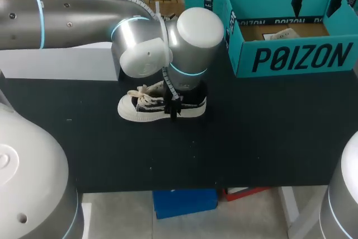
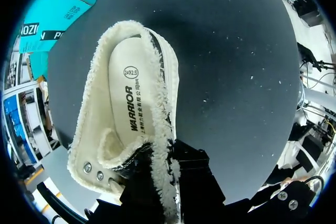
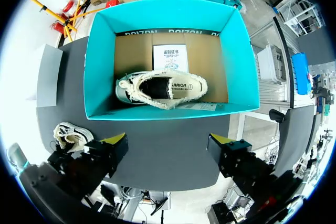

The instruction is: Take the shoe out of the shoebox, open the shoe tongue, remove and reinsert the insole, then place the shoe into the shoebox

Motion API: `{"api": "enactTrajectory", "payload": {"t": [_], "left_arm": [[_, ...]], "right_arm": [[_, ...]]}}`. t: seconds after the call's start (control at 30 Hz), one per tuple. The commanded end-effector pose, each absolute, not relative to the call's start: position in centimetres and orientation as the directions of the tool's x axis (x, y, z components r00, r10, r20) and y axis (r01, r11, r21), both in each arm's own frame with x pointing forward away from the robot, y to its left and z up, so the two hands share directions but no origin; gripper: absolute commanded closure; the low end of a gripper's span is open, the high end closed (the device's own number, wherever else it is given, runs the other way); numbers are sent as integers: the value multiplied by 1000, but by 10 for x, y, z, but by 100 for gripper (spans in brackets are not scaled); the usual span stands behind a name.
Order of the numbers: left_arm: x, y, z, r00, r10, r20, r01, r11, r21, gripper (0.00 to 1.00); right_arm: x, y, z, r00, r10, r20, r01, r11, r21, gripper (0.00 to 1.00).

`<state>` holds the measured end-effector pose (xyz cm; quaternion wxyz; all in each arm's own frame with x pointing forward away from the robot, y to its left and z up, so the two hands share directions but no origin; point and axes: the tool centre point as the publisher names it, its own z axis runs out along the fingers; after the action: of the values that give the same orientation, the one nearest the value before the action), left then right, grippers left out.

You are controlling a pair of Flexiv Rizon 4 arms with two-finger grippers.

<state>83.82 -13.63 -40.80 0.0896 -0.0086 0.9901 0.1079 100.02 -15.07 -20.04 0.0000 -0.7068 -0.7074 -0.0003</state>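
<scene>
The black table fills most of the head view, and the left arm comes in from the upper left of the frame and bends down over the table's middle. The teal shoebox stands open at the upper right of the frame, and a white box lies at the left, behind the arm. The shoe, dark canvas with a white sole and cream laces, rests upright on the table just left of centre, toe toward the left, well apart from the shoebox. The left gripper comes down on the middle of its side; in the left wrist view one black finger sits inside the fleecy collar and the other outside it, so the pincer is closed on the shoe's side wall, with the printed insole lying flat inside. A second shoe sits upright in the shoebox, beside a white card. The right gripper hangs above the shoebox, its yellow tips spread wide and holding nothing
</scene>
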Motion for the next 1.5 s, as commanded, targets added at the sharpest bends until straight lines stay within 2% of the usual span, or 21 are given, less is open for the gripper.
{"api": "enactTrajectory", "payload": {"t": [0.03, 0.2, 0.23, 0.27, 0.3, 0.87, 1.23, 1.5], "left_arm": [[837, -138, -416, -985, 13, -174, -25, 976, 214, 100], [835, -135, -409, -986, 11, -166, -23, 980, 198, 100], [835, -134, -406, -986, 12, -164, -21, 981, 194, 97], [835, -133, -403, -988, 14, -153, -15, 983, 185, 64], [834, -131, -397, -988, 16, -152, -13, 982, 188, 0], [830, -125, -309, -999, -12, -53, -17, 996, 88, 0], [836, -98, -282, -986, -145, -79, -150, 987, 64, 0], [835, -69, -264, -976, -197, -92, -192, 979, -62, 0]], "right_arm": [[1000, -150, -200, 0, 1000, 0, 1000, 0, 0, 0], [1000, -150, -200, 0, 1000, 0, 1000, 0, 0, 0], [1000, -150, -200, 0, 1000, 0, 1000, 0, 0, 0], [1000, -150, -200, 0, 1000, 0, 1000, 0, 0, 0], [1000, -150, -200, 0, 1000, 0, 1000, 0, 0, 0], [1000, -150, -200, 0, 1000, 0, 1000, 0, 0, 0], [1000, -150, -200, 0, 1000, 0, 1000, 0, 0, 0], [1000, -150, -200, 0, 1000, 0, 1000, 0, 0, 0]]}}
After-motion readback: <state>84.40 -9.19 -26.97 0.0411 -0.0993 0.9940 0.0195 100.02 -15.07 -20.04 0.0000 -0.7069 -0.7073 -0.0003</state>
